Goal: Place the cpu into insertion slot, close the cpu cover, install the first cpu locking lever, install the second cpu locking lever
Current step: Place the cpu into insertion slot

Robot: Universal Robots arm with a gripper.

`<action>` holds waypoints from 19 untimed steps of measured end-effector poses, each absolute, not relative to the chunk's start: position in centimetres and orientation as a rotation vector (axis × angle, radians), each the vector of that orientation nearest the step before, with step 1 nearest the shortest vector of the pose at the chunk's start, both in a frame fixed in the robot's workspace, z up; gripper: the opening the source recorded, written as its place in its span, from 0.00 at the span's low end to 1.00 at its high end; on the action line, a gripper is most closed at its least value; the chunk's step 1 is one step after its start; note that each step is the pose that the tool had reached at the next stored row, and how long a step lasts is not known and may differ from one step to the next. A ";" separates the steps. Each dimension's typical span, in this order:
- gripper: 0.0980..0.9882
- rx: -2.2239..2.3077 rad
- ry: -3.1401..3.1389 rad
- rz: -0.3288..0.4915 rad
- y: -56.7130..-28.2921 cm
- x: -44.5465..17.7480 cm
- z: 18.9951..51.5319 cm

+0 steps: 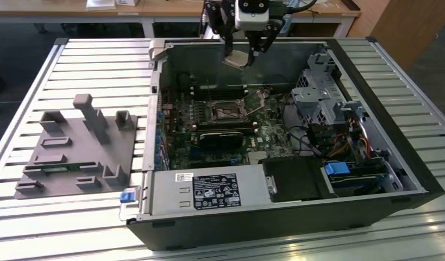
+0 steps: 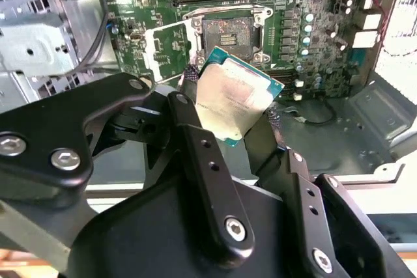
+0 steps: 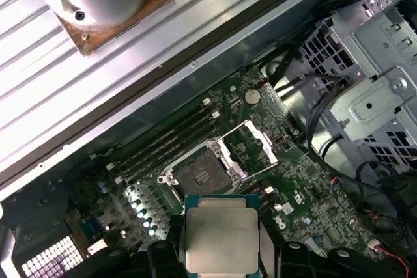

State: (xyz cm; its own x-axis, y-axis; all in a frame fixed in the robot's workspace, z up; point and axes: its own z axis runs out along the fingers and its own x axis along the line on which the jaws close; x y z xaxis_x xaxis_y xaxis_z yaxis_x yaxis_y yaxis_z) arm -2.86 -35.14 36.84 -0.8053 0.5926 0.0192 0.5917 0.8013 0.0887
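Currently the pincer is clamped on the cpu, gripping it by two opposite edges and holding it tilted in the air over the open computer case. The insertion slot lies uncovered on the green board, well apart from the chip. The cpu cover is swung open (lying just beside the slot). The case rests on the slatted worktop.
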 end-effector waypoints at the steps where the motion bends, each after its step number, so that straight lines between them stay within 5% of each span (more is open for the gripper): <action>1: 0.49 1.000 2.964 0.141 -35.1 -2.9 36.7; 19: 0.49 1.247 2.860 0.126 -35.1 -2.9 35.7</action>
State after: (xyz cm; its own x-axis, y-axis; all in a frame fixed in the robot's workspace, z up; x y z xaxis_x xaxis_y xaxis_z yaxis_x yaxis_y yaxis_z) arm -2.87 -35.14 35.69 -0.6808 0.7323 0.0144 0.7307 0.6778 0.0817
